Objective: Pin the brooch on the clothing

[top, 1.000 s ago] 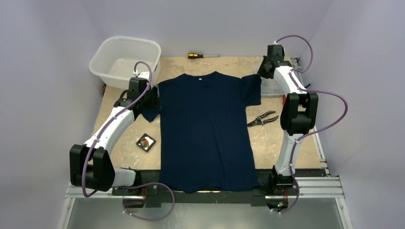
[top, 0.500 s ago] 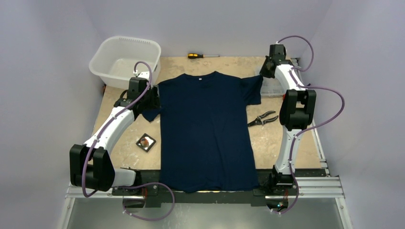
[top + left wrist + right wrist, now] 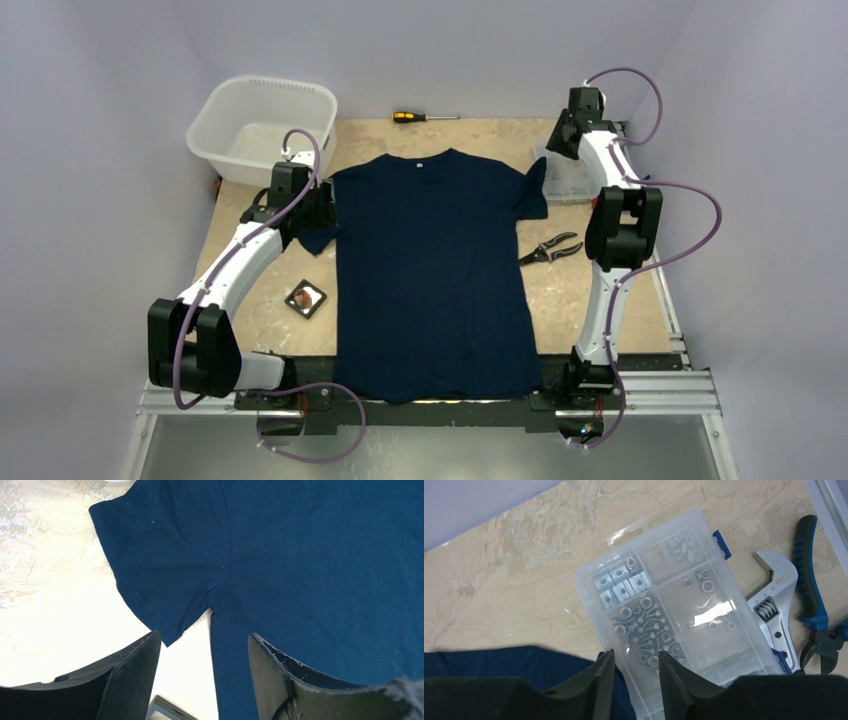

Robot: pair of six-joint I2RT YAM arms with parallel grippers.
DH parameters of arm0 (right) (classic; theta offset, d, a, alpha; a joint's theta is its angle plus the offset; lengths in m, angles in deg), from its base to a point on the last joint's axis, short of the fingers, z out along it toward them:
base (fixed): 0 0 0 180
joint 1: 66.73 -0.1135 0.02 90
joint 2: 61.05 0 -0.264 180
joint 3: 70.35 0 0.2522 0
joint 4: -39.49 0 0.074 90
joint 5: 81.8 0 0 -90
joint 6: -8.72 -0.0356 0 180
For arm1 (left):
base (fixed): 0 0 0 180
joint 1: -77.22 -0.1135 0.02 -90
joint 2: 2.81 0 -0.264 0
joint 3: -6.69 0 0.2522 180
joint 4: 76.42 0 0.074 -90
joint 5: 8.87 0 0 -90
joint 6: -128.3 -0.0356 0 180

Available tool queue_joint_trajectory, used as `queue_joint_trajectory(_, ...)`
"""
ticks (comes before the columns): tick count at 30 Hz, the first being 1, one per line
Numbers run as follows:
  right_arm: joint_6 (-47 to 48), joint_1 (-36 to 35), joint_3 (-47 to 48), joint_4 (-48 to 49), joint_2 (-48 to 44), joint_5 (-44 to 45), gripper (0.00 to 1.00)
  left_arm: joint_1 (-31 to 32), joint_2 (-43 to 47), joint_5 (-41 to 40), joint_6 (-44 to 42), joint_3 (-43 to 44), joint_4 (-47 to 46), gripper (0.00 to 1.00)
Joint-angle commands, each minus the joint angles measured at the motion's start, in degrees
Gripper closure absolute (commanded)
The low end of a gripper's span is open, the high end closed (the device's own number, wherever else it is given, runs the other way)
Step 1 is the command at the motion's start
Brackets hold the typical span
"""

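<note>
The navy T-shirt point(image 3: 430, 270) lay flat mid-frame, the brooch point(image 3: 304, 297) perhaps the blurred reddish disc in the square tray point(image 3: 291, 300) lower left, the left gripper point(image 3: 204, 639) gaping wide, the right gripper point(image 3: 635, 655) narrowly parted, both empty.

The shirt point(image 3: 430, 270) lies flat across the middle of the table point(image 3: 570, 300), with its collar at the far side and its hem at the near edge between the two arm bases. A tub point(image 3: 262, 125) sits at the far left corner, and a screwdriver point(image 3: 420, 117) lies behind the collar. Left of the shirt sits a small tray point(image 3: 320, 296) with the brooch point(image 3: 303, 297) in it. Pliers point(image 3: 548, 248) lie to the right of the shirt. Farther back, just beside the sleeve, is a parts box point(image 3: 674, 615), with a wrench point(image 3: 780, 625) and cutters point(image 3: 809, 590) beyond it.
</note>
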Motion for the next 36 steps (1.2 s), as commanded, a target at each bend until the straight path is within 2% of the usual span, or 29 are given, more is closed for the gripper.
queue_joint_trajectory(1,1.1,0.2,3.23,-0.67,-1.9,1.63,0.54,0.35,-0.41,1.03,-1.47,0.73,-2.61,0.36)
queue_joint_trajectory(5,0.89,0.2,0.77,-0.29,-5.43,0.38,0.4,0.36,-0.68,2.07,-1.6,0.84,-2.75,0.36)
queue_joint_trajectory(8,0.85,0.13,-3.41,0.42,-9.39,0.24,0.35,0.44,-0.68,3.49,-1.69,0.72,-3.17,0.36)
queue_joint_trajectory(16,-1.28,-1.54,-16.93,5.87,-20.82,-11.56,0.3,1.63,-0.3,8.48,-2.28,0.07,-4.8,0.37)
queue_joint_trajectory(18,-1.87,-4.05,-19.62,7.62,-22.78,-14.6,0.31,2.37,-0.04,9.38,-2.36,-0.31,-5.17,0.37)
queue_joint_trajectory(24,-1.92,-12.57,-20.92,9.86,-22.96,-20.27,0.36,5.86,-0.15,9.61,-0.23,-1.17,-5.8,0.37)
queue_joint_trajectory(28,-3.22,-16.32,-19.64,10.37,-20.21,-23.35,0.45,9.01,-3.03,7.52,2.57,0.82,-5.19,0.38)
queue_joint_trajectory(31,-3.66,-18.64,-18.71,10.45,-18.2,-24.18,0.51,11.03,-5.16,5.31,4.51,2.44,-5.43,0.38)
queue_joint_trajectory(36,-3.02,-20.74,-16.67,8.08,-14.18,-23.03,0.56,12.84,-11.35,2.03,7.02,7.6,-5.27,0.39)
